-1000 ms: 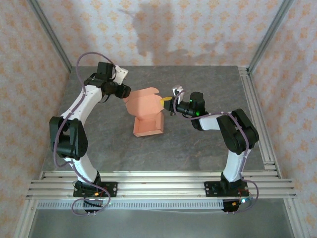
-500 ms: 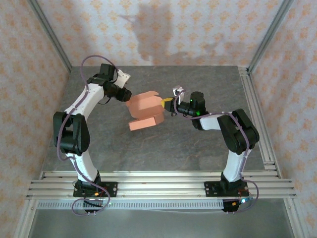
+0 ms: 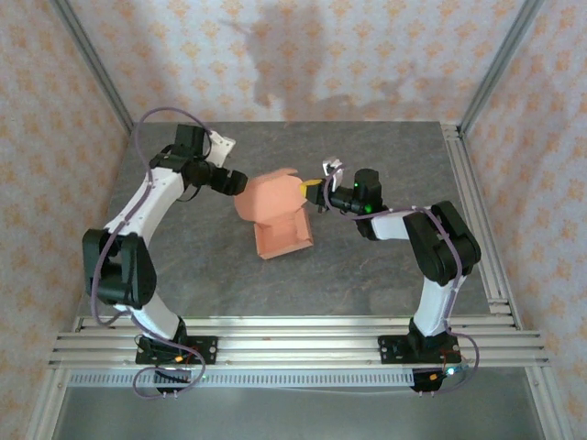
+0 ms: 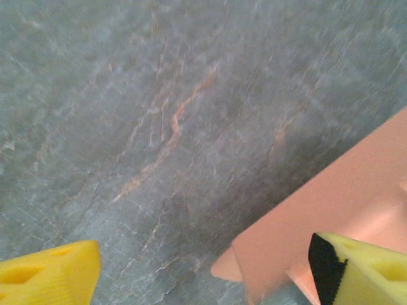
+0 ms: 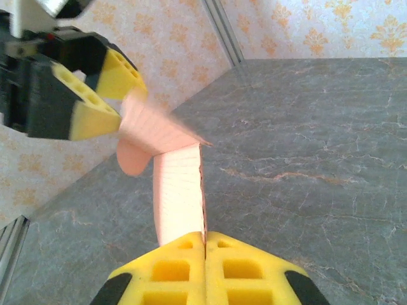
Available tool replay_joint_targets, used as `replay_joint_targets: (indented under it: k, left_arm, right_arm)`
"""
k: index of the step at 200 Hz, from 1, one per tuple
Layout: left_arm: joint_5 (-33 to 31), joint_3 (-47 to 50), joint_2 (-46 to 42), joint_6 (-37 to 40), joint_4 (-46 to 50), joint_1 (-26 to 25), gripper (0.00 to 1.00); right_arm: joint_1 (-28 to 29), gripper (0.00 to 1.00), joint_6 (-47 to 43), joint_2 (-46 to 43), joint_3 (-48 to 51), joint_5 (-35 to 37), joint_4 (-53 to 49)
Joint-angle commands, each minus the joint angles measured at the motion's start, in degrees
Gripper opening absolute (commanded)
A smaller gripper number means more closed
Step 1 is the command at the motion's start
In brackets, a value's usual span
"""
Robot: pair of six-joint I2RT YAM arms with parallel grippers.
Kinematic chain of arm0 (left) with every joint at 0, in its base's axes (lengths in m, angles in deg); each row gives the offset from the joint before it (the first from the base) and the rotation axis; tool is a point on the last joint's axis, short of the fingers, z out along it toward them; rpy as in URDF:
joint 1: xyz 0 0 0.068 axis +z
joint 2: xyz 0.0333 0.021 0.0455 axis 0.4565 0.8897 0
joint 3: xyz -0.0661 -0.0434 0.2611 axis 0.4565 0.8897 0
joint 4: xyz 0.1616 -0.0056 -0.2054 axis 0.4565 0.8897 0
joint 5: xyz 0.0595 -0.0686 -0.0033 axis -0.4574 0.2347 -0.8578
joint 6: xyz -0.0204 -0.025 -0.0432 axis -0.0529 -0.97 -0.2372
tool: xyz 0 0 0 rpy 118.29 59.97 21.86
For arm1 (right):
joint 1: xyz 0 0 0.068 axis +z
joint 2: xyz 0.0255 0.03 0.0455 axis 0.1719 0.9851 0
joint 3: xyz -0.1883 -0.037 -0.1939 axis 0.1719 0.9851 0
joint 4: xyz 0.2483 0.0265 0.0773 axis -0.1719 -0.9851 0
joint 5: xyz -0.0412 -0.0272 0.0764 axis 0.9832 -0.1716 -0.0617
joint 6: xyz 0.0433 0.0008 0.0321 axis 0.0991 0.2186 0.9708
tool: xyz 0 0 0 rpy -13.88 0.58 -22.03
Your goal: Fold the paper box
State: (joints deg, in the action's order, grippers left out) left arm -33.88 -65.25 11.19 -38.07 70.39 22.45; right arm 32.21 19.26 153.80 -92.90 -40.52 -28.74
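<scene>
A thin salmon-orange paper box [image 3: 280,220], partly folded from plain card, is being held up above the middle of a grey stone-patterned table [image 3: 385,275], between the two robot arms. Its near portion is forming a shallow open tray that is hanging above the table surface. A broad flap at the far end is standing up off it.

The right gripper [image 3: 317,191] is reaching in from the right and pinching the card's raised right edge. In the right wrist view its yellow foam fingers [image 5: 146,279] are pressing tightly together, with a strip of card clamped between them and running away from the camera.

The left gripper [image 3: 240,182] is hanging at the flap's left edge with its jaws standing wide apart. In the left wrist view one yellow finger [image 4: 51,276] is sitting at the lower left corner and the other at the lower right, with bare table between them. A corner of the card is lying just beside the right-hand finger; whether it is touching cannot be told.
</scene>
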Motion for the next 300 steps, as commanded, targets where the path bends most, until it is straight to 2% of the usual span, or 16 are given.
replay_joint_targets:
  k: [1,48,82,129,155,184,218,256,291,300]
  left_arm:
    - [3.68,1.36,-4.53,-2.14,-4.71,0.58,0.87]
    - [2.85,1.77,-2.97,-0.95,-2.17,0.59,0.80]
    - [2.29,0.79,1.32,-0.54,-0.91,0.58,0.67]
    - [-0.48,-1.36,5.98,-0.34,-0.91,0.58,0.65]
    - [-0.27,-3.27,7.99,-0.05,0.00,0.59,0.56]
    - [-0.27,-4.17,9.22,-0.45,-0.47,0.58,0.55]
    - [1.02,-5.75,11.03,-1.07,-0.70,0.49,0.47]
    - [2.30,-7.41,12.87,-1.09,0.50,0.56,0.27]
    - [3.78,-6.85,11.88,-1.64,-0.03,0.40,0.02]
    - [3.74,-6.43,11.04,-1.98,-0.30,0.25,0.00]
  right_arm:
    - [-0.42,0.00,1.08,-3.25,0.06,-0.33,4.58]
    - [-0.49,0.00,1.91,-3.69,0.09,-1.64,5.48]
    - [-0.44,0.00,2.95,-3.48,-0.01,-2.71,6.36]
    - [-0.51,0.00,3.29,-3.46,-0.16,-3.63,6.23]
    - [-0.51,0.00,3.48,-3.53,-0.33,-4.05,5.98]
    - [-0.49,0.00,3.61,-3.45,-0.74,-4.87,5.63]
    - [-0.43,0.00,3.67,-3.31,-1.15,-5.65,4.82]
    - [-0.48,0.00,4.11,-3.51,-1.39,-5.60,4.37]
    - [-0.47,0.00,3.09,-3.77,-1.84,-5.12,2.53]
    - [-0.50,0.06,2.47,-4.11,-1.79,-4.30,1.67]
